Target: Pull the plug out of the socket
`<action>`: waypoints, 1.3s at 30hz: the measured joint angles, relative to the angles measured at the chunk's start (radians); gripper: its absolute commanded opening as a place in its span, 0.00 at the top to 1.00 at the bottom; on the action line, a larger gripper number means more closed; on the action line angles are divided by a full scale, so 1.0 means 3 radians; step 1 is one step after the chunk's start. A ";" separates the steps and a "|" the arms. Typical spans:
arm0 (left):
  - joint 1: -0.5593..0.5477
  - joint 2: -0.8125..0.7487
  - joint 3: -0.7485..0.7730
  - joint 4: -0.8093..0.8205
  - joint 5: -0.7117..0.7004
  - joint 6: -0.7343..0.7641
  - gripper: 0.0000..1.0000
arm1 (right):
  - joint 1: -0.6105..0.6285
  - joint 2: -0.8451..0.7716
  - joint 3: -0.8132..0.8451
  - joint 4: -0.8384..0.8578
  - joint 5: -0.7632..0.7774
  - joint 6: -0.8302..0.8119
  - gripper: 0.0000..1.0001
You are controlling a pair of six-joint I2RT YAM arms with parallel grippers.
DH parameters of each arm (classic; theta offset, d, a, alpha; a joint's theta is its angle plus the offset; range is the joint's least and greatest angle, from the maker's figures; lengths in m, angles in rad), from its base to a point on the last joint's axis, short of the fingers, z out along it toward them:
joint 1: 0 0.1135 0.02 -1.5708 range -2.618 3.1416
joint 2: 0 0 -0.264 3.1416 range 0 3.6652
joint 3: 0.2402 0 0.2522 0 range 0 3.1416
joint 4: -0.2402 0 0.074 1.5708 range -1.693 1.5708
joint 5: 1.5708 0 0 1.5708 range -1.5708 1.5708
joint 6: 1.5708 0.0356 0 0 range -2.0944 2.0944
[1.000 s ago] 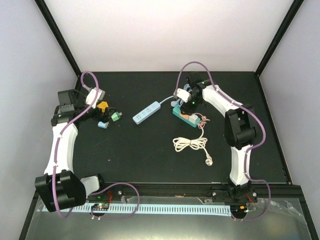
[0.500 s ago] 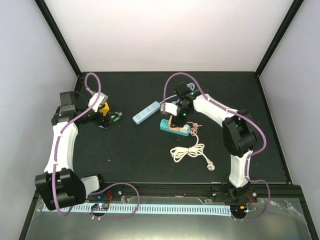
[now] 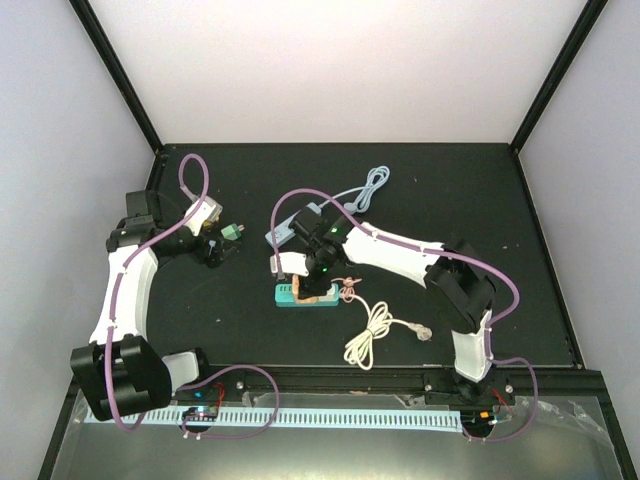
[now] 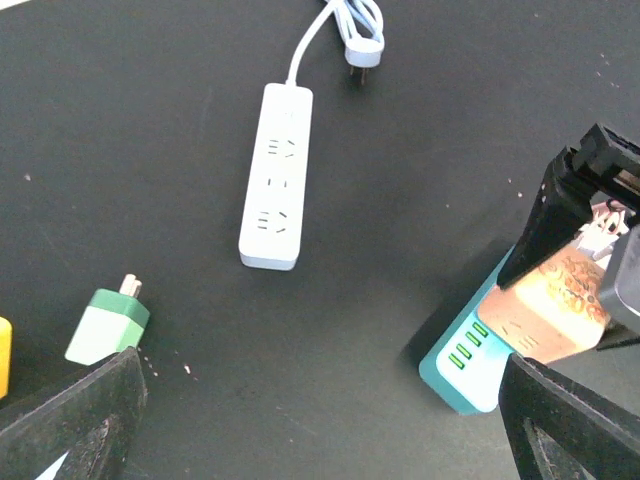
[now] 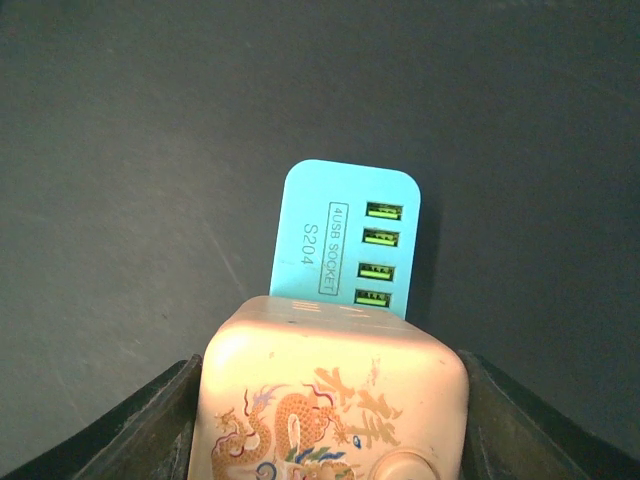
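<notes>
A beige plug point(image 5: 335, 400) with a dragon print sits in a teal USB socket block point(image 5: 345, 240). My right gripper point(image 5: 335, 425) is shut on the plug, one dark finger on each side. In the top view the socket block point(image 3: 291, 297) lies at the table's middle under the right gripper point(image 3: 318, 283). The left wrist view shows the block point(image 4: 470, 355) and plug point(image 4: 545, 310) at the right. My left gripper point(image 4: 320, 430) is open and empty over bare table; in the top view it point(image 3: 215, 245) is left of the block.
A white power strip point(image 4: 275, 175) with its cord lies at the back of the middle. A green adapter point(image 4: 108, 325) lies by the left gripper. A coiled white cable point(image 3: 372, 335) trails right of the socket block.
My right gripper has moved left and toward the near edge, carrying the plug and teal block with it; the white cable followed. My left gripper has shifted slightly right.
</notes>
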 measured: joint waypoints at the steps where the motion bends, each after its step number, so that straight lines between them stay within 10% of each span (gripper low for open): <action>1: 0.0000 0.0000 -0.0017 -0.0013 0.0003 0.0019 0.01 | 0.0057 0.0000 0.0000 0.0011 0.0003 0.0025 0.38; 11: -0.0003 -0.0020 -0.0201 -0.0127 0.0100 0.0273 0.01 | 0.0158 -0.0039 -0.0019 0.0034 -0.0086 0.0259 0.02; 23: -0.0263 -0.0117 -0.0342 -0.0193 0.0135 0.0539 0.01 | -0.0187 -0.0702 -0.0270 0.0151 -0.0523 0.0350 0.01; 39: -0.1684 -0.0056 -0.0745 0.0090 -0.0337 0.0552 0.02 | -0.0565 -0.0959 -0.1465 0.0752 -0.0824 0.0187 0.13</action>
